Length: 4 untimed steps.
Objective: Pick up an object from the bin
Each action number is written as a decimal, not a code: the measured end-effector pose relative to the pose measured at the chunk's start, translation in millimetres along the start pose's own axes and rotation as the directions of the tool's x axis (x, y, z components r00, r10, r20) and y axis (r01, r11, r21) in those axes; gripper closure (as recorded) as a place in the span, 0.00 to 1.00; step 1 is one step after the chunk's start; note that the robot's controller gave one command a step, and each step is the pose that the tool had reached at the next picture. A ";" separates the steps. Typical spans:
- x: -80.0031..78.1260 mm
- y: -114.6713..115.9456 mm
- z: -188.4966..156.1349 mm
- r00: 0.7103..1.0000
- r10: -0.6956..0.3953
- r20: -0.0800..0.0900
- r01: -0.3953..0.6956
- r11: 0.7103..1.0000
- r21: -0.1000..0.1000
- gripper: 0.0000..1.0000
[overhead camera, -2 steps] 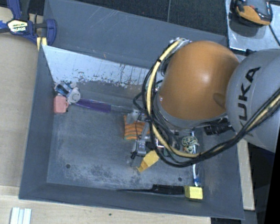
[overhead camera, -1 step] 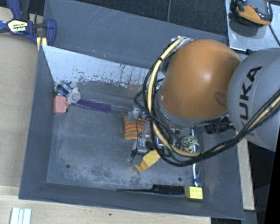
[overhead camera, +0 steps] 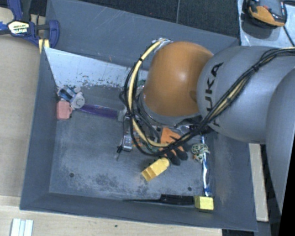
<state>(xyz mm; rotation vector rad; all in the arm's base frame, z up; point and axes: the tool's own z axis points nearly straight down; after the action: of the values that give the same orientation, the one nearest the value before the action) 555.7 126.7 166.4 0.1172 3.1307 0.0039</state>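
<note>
Glossy orange wrist cover point(overhead camera: 176, 80) masks the gripper point(overhead camera: 128, 141), state indiscernible, near a yellow rectangular block point(overhead camera: 154, 169) on the scuffed grey bin point(overhead camera: 85, 154).

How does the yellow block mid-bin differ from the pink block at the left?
The yellow block is elongated; the pink block is squatter. The yellow block lies diagonally, the pink block roughly square to the walls of the bin. The yellow block sits just below the arm's wrist in the view, the pink block well left of it. Both are small pieces lying on the bin floor.
</note>
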 end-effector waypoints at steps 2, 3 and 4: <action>0.3 -5.6 93.1 0.992 -0.123 0.005 0.123 0.992 -0.001 0.00; -1.3 -88.7 77.5 0.971 -0.239 -0.001 0.239 0.971 0.001 0.00; -72.0 -90.0 94.4 0.914 -0.405 0.020 0.405 0.914 0.002 1.00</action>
<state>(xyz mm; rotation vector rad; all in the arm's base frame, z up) 621.5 31.8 72.4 -0.5298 3.0674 0.0037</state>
